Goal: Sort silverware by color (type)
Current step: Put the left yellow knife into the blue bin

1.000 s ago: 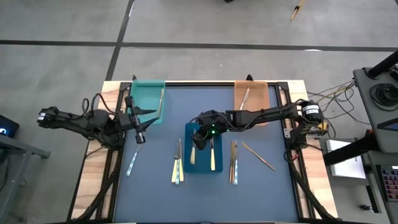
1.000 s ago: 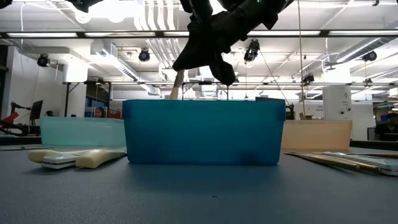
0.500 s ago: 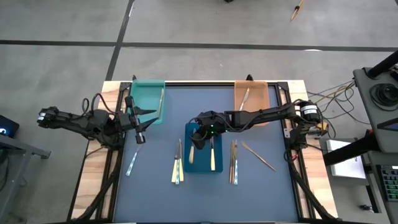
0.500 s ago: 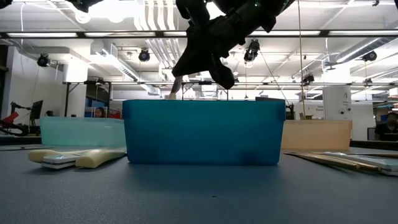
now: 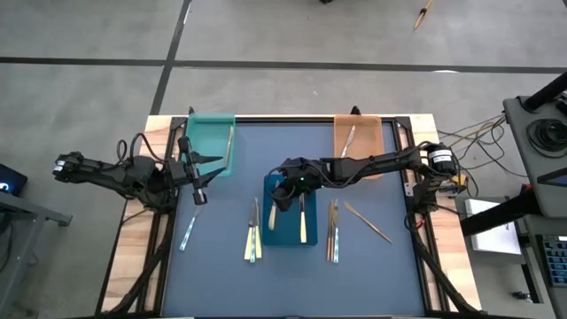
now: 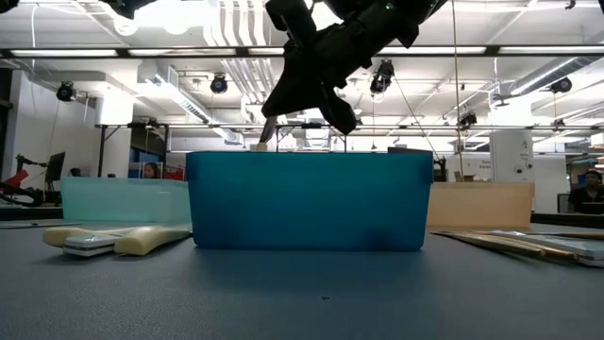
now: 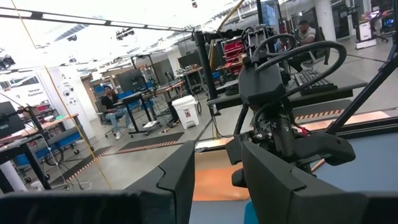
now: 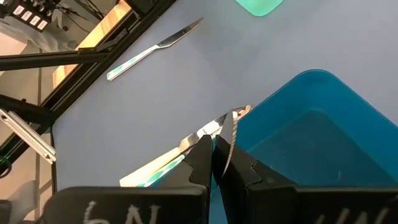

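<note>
Blue plastic marks the middle tray (image 5: 290,232), and the right gripper (image 5: 282,190) hangs over its far-left corner with fingers pressed together on the metal end of a cream-handled utensil (image 5: 274,215) that slants down into the tray. This looks like the drop-off step — the next move calls for parting the fingers so the piece settles beside the other cream utensil (image 5: 302,226) already there, then lifting clear. Out at the table's left edge, the left gripper (image 5: 197,168) waits by the teal tray (image 5: 211,135); its fingers stand partly open.
</note>
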Controlling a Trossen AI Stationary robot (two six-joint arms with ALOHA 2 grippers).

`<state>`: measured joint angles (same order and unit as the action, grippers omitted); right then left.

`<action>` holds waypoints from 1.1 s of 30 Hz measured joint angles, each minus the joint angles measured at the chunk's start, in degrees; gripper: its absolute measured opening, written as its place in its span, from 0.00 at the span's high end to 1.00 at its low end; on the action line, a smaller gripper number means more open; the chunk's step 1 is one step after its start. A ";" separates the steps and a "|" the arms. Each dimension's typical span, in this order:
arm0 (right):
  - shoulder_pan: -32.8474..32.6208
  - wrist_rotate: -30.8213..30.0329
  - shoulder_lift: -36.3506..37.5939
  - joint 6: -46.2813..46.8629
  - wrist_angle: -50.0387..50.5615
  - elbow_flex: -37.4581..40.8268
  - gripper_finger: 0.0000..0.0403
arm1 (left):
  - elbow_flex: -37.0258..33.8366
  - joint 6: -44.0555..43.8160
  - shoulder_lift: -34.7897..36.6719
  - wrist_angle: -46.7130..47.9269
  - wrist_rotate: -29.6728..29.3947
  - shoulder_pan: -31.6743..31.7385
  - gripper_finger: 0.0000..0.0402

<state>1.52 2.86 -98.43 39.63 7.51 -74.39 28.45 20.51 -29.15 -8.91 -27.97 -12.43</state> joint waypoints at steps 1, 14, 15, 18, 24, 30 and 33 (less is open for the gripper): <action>0.00 -0.01 0.00 -0.02 0.02 0.00 0.98 | 0.02 0.00 0.00 0.00 0.00 0.00 0.71; 0.00 -0.03 0.00 -0.21 0.02 0.00 0.92 | 0.02 0.00 0.00 0.00 0.00 0.00 0.71; 0.00 -0.03 0.00 -0.19 0.02 0.00 0.91 | 0.02 0.02 0.00 0.00 0.00 0.00 0.71; 0.00 -0.05 0.00 -0.42 0.02 0.00 0.87 | 0.00 0.02 0.00 0.00 0.00 0.00 0.71; 0.00 -0.03 -0.02 -2.04 0.00 0.00 0.82 | 0.02 0.00 0.00 0.00 0.00 0.00 0.71; 0.00 -0.05 -0.02 -2.39 -0.07 0.00 0.86 | 0.02 0.02 0.00 0.00 0.00 0.00 0.71; 0.00 -0.05 -0.02 -2.92 -0.19 0.00 0.88 | 0.01 0.02 0.00 0.00 0.00 0.00 0.71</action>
<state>1.52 2.81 -98.45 36.71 7.32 -74.39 28.46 20.53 -29.15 -8.91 -27.97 -12.43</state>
